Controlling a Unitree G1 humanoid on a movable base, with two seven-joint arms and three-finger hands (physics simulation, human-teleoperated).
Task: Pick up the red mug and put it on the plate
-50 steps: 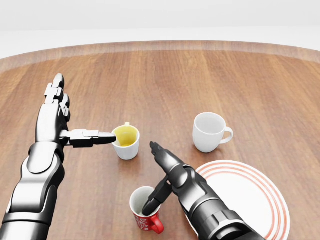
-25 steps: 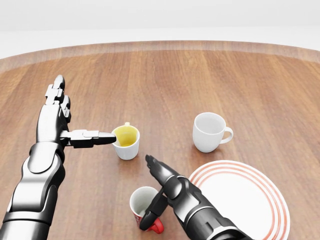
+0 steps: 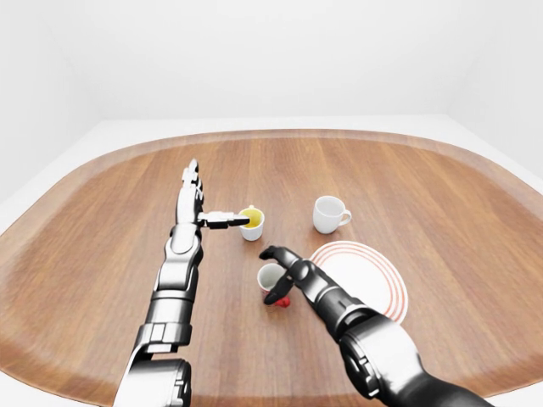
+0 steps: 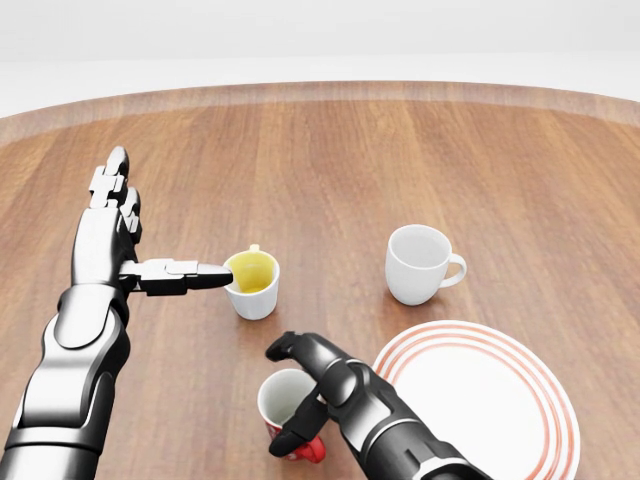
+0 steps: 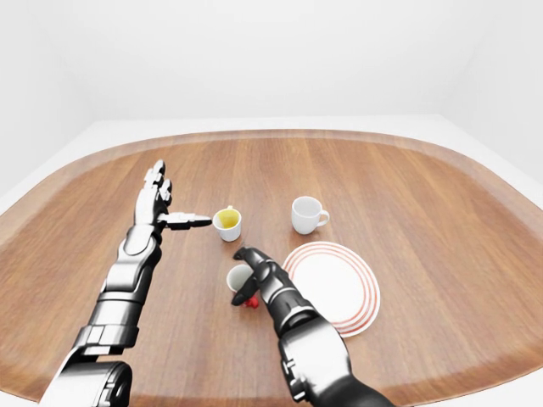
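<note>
While the right hand (image 4: 310, 385) curls its fingers (image 4: 290, 438) loosely over the glossy red ceramic mug (image 4: 284, 408), not clenched, its white inside looks empty. Left of the red-ringed white plate (image 4: 480, 400) on the wooden desk (image 4: 330, 170), the left hand (image 4: 120, 250) stays released, one finger pointing toward a yellow-lined white cup (image 4: 252, 283); the mug's white lettering is unreadable.

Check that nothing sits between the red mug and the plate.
Nothing visible does. The red mug stands just left of the plate in the head view, with only the right hand, fingers around the mug, between them. The white mug stands above the plate, off that line.
</note>
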